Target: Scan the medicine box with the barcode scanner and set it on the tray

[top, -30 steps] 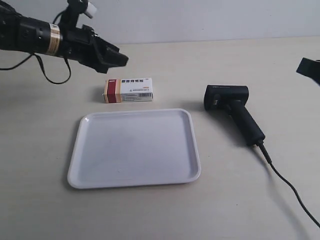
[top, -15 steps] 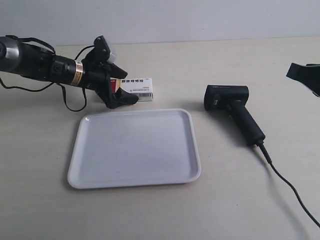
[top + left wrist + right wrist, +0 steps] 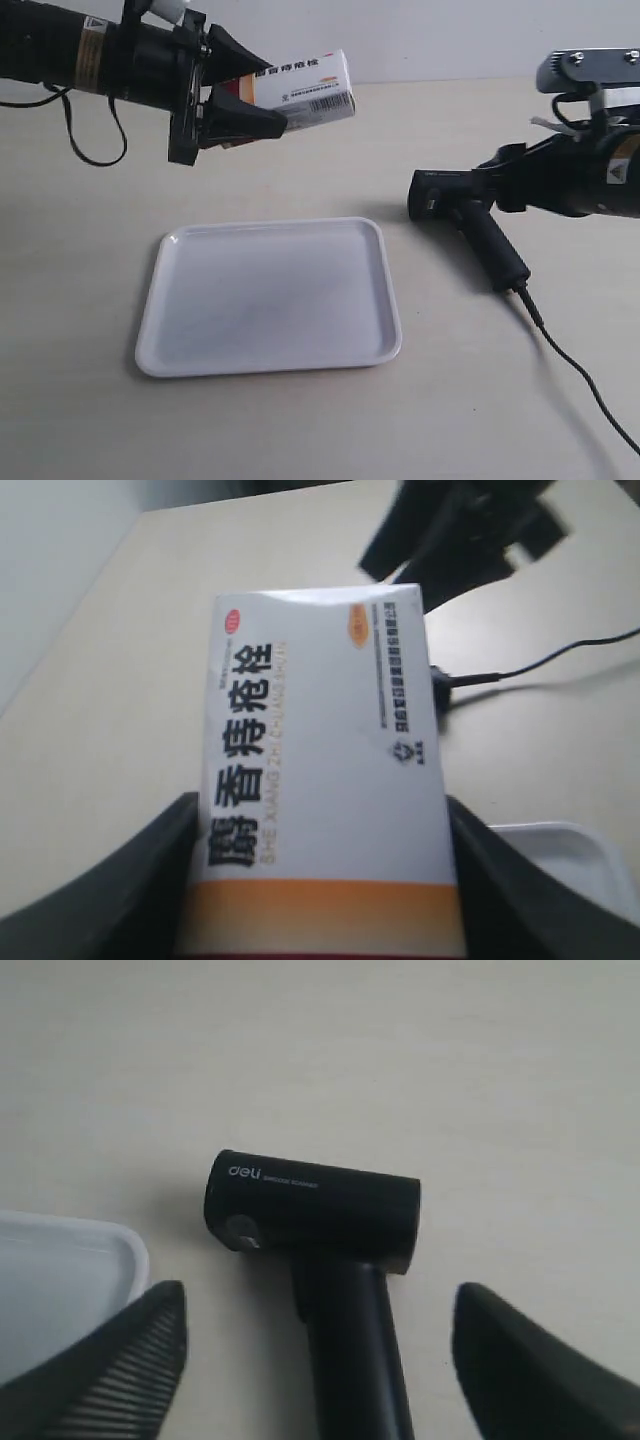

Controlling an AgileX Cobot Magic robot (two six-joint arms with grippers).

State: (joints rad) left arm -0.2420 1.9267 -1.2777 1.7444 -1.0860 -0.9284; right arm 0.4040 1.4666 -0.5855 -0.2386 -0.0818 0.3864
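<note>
The medicine box hangs in the air above the table, behind the tray, barcode side toward the exterior camera. My left gripper is shut on its banded end; the left wrist view shows the white box pressed between both fingers. The black barcode scanner lies flat on the table to the tray's right. My right gripper is open, its fingers still well above the scanner. The white tray lies flat with nothing on it.
The scanner's black cable runs from the handle toward the near right corner of the table. A corner of the tray shows beside the right gripper. A pale wall bounds the far edge of the table.
The left gripper closed on the box and lifted it off the table, up and to the right. The right arm came in from the right edge and is now above the scanner, still approaching it.
</note>
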